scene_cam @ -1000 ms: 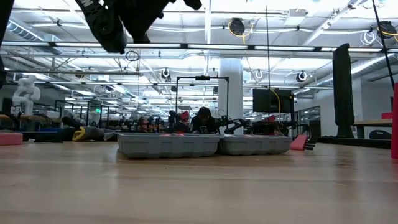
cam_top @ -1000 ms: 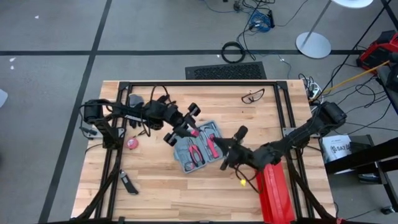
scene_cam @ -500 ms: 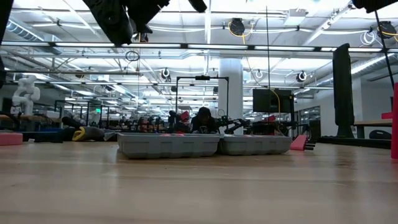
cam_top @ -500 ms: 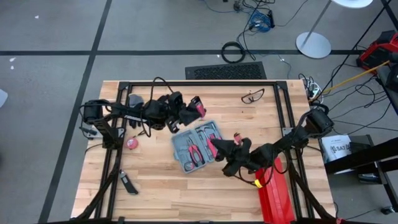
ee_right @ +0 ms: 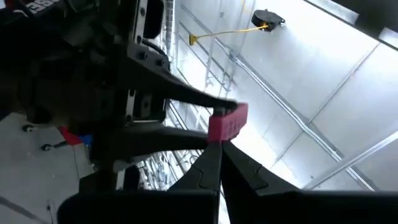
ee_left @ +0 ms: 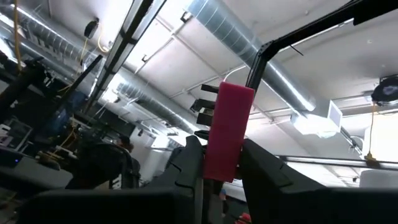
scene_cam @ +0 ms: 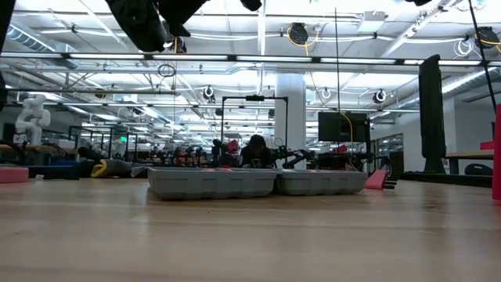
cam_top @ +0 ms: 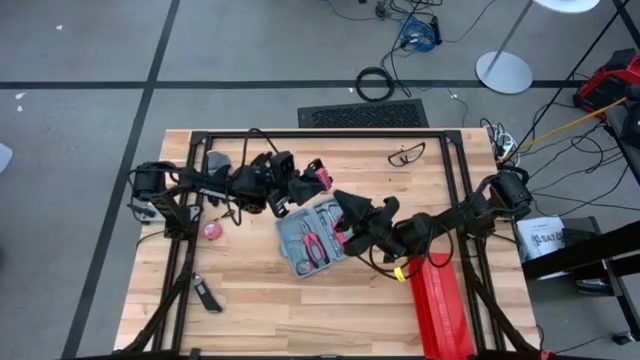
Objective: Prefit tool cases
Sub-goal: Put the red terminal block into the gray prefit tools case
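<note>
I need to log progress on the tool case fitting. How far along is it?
Partly done. The open tool case lies mid-table with red-handled pliers already seated in its slots. In hand: the left claw, raised beyond the case, grips a pink tool piece. The right claw is shut above the case's right end. Left: seating that piece and closing the case.
</note>
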`<action>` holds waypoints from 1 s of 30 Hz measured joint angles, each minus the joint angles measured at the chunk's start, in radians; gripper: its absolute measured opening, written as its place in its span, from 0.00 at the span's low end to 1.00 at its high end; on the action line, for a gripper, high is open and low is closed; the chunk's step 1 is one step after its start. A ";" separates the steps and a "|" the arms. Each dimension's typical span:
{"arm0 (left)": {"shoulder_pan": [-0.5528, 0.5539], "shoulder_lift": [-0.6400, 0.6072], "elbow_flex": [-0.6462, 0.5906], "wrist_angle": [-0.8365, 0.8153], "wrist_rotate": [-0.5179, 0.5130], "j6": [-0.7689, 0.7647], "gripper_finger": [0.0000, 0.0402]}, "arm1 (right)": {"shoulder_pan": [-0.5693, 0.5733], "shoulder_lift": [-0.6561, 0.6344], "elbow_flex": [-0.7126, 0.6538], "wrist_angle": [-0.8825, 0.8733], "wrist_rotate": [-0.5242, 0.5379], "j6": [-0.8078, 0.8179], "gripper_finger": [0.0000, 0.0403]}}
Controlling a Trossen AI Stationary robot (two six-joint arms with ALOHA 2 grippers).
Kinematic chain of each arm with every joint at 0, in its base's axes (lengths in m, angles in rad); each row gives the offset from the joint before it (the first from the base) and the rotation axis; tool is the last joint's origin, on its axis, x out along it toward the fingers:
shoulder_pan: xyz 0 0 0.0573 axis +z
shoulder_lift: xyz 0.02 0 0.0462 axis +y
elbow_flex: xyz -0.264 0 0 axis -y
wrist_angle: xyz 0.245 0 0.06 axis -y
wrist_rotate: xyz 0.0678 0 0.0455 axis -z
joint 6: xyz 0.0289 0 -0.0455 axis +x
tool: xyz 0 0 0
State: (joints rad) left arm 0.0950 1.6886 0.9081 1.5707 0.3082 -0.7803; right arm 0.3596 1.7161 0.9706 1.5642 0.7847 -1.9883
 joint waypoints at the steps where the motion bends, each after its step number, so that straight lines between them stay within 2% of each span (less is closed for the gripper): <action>1: 0.001 0.000 0.000 0.000 0.000 0.000 0.19 | 0.001 0.000 0.005 -0.001 0.001 -0.008 0.00; 6: 0.001 0.000 0.000 0.000 0.000 0.001 0.19 | 0.002 0.000 0.008 -0.060 0.001 -0.073 0.00; 10: 0.001 0.000 0.000 0.000 0.005 0.003 0.19 | 0.002 0.000 0.008 -0.144 0.002 -0.055 0.04; 16: 0.001 0.000 0.000 0.000 0.012 0.011 0.19 | 0.002 0.000 0.008 -0.131 0.080 -0.012 0.16; 24: 0.001 0.000 0.000 0.000 0.013 0.011 0.19 | 0.002 -0.002 0.024 -0.068 0.078 -0.063 0.35; 30: 0.002 0.000 0.000 0.000 0.011 0.028 0.19 | 0.002 -0.001 0.058 -0.078 0.074 -0.066 0.41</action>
State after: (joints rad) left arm 0.0967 1.6886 0.9081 1.5707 0.3191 -0.7525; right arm 0.3618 1.7152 1.0284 1.4857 0.8585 -2.0545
